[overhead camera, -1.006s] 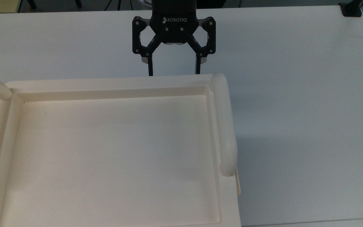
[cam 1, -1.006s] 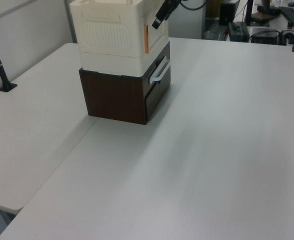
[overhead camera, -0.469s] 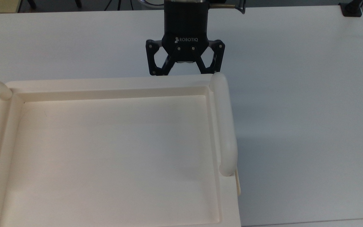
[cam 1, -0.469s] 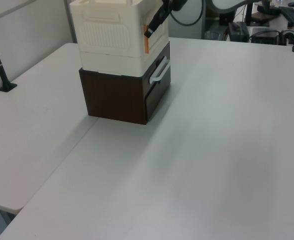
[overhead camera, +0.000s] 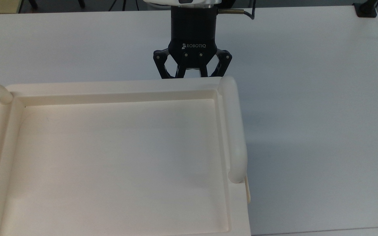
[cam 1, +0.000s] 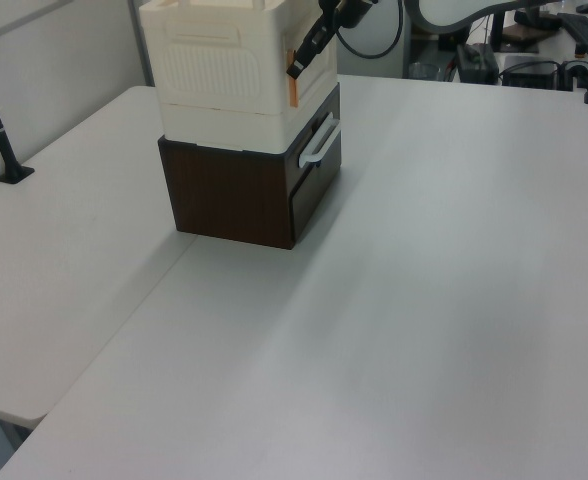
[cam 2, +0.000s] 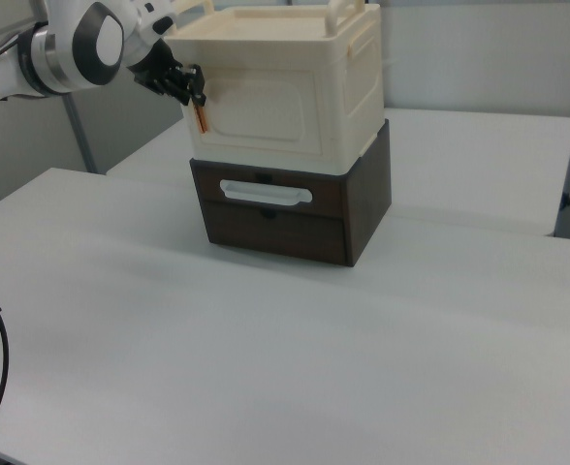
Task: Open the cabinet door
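Black ROBOTIQ gripper (overhead camera: 191, 76) at the orange tab of the cream cabinet (cam 2: 295, 107).
White "ROBOTIQ" lettering is legible on the gripper's matte black body in the top view; its linkages are drawn in and the fingertips are still part open, closing around the small orange tab (cam 2: 200, 119) at the cabinet door's (cam 2: 264, 118) edge. The door is a smooth moulded cream panel with a raised rounded-rectangle frame, facing the right view's camera and shut flush. The cabinet's top is a recessed tray between thick rounded rails, and its side is ribbed in the left view. It sits on a dark brown wood-grain drawer unit (cam 2: 295, 215) with a pale bar handle (cam 2: 264, 193), on a matte white table (cam 1: 424, 300).
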`<state>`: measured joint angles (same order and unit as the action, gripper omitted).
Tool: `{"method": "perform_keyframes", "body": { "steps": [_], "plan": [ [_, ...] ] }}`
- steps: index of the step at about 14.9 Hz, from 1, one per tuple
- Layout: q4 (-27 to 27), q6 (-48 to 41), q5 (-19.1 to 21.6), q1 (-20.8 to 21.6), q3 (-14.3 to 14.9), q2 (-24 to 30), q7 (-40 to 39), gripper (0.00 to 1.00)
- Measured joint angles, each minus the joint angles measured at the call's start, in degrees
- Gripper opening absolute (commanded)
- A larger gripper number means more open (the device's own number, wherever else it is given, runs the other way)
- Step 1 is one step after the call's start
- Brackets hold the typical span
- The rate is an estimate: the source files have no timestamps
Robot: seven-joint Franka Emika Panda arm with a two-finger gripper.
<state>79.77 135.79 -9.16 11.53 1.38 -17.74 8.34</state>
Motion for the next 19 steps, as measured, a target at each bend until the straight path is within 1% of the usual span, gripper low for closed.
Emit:
{"method": "perform_keyframes", "body": {
  "steps": [6, 8, 12, 14, 16, 18, 19],
  "plan": [
    [0.01, 0.00, -0.02, -0.02, 0.06, -0.23, 0.00, 0.09],
    [0.00, 0.01, -0.02, 0.01, 0.05, -0.23, 0.00, 0.07],
    [0.07, 0.01, 0.01, 0.04, 0.03, -0.23, 0.23, 0.07],
    [0.12, 0.01, 0.01, 0.04, 0.03, -0.22, 0.23, 0.10],
    [0.07, -0.95, 0.01, 0.06, 0.01, -0.04, 0.18, 0.19],
    [-0.19, -5.88, 0.04, 0.16, -0.08, 0.91, 0.03, 0.33],
    [-0.32, -9.10, 0.12, 0.25, -0.14, 1.62, -0.05, 0.45]
  ]
}}
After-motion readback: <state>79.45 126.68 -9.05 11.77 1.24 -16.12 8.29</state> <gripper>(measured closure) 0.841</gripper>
